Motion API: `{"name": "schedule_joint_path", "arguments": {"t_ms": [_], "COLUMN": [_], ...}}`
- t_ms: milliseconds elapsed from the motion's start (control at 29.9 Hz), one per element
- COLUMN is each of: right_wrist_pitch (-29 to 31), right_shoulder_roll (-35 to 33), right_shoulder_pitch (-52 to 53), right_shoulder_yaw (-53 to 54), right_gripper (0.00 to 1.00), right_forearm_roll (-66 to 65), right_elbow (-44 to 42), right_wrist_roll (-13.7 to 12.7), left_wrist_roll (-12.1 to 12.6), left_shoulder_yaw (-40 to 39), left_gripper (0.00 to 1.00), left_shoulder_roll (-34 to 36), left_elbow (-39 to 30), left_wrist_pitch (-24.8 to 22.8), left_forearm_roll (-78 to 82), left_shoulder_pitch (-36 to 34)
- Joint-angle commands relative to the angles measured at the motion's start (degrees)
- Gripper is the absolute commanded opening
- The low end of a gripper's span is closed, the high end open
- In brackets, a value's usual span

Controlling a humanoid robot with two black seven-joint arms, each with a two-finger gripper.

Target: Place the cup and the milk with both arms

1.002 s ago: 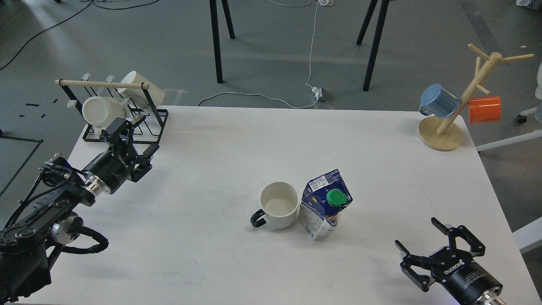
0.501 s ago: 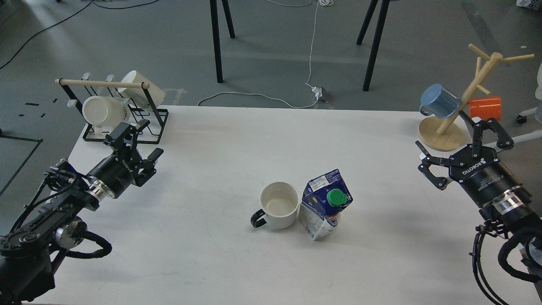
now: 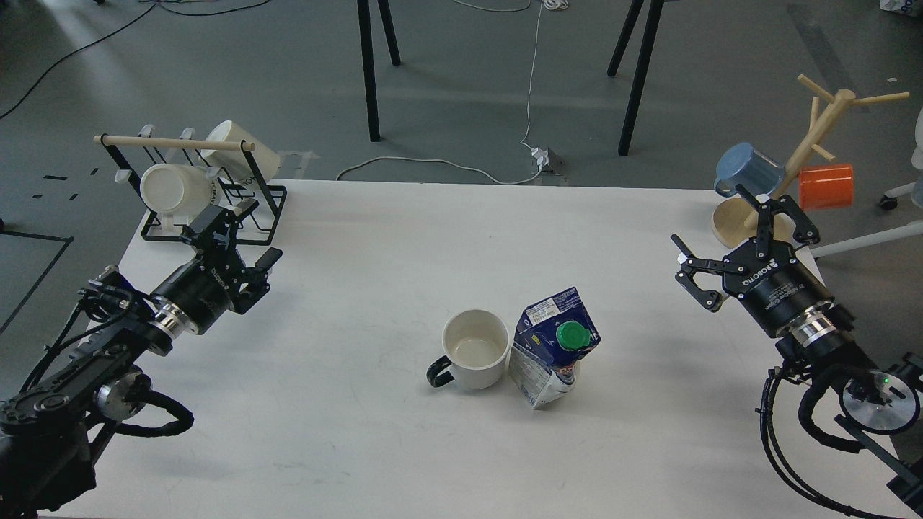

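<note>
A white cup (image 3: 474, 349) with a black handle stands upright at the table's middle, handle pointing front-left. A blue and white milk carton (image 3: 554, 346) with a green cap stands touching its right side. My left gripper (image 3: 259, 231) is open and empty at the left, just in front of the black rack, far from the cup. My right gripper (image 3: 712, 218) is open wide and empty at the right, just in front of the mug tree's base, far from the carton.
A black wire rack (image 3: 216, 209) with a wooden bar holds two white mugs at the back left corner. A wooden mug tree (image 3: 750, 227) with a blue mug (image 3: 748, 171) and an orange mug (image 3: 826, 187) stands at the back right. The white table (image 3: 404, 238) spreads between.
My right gripper has swung from the front right edge up to the mug tree's base, then slightly left. My left gripper has moved a little right, away from the rack's mugs.
</note>
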Motion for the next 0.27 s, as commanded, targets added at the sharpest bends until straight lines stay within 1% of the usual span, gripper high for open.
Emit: {"name": "schedule_joint_path", "arguments": {"t_ms": [0,234], "right_wrist_pitch": [-0.01,-0.01], "right_shoulder_roll": [0.03,0.03], "right_shoulder_pitch": [0.03,0.03], "right_shoulder_yaw": [-0.09,-0.18], "right_gripper": [0.98,0.98], "right_forearm_roll": [-0.08,-0.08], "right_elbow": [-0.07,-0.42], "right_wrist_roll": [0.05,0.23], "left_wrist_roll": [0.00,0.00], "left_shoulder_yaw": [-0.06,-0.06], "left_gripper": [1.00,1.00], "left_shoulder_roll": [0.00,-0.44], "left_elbow": [-0.01,-0.01], "left_wrist_pitch": [0.00,0.00], "left_forearm_roll": [0.01,0.01], "left_shoulder_pitch": [-0.02,-0.02]}}
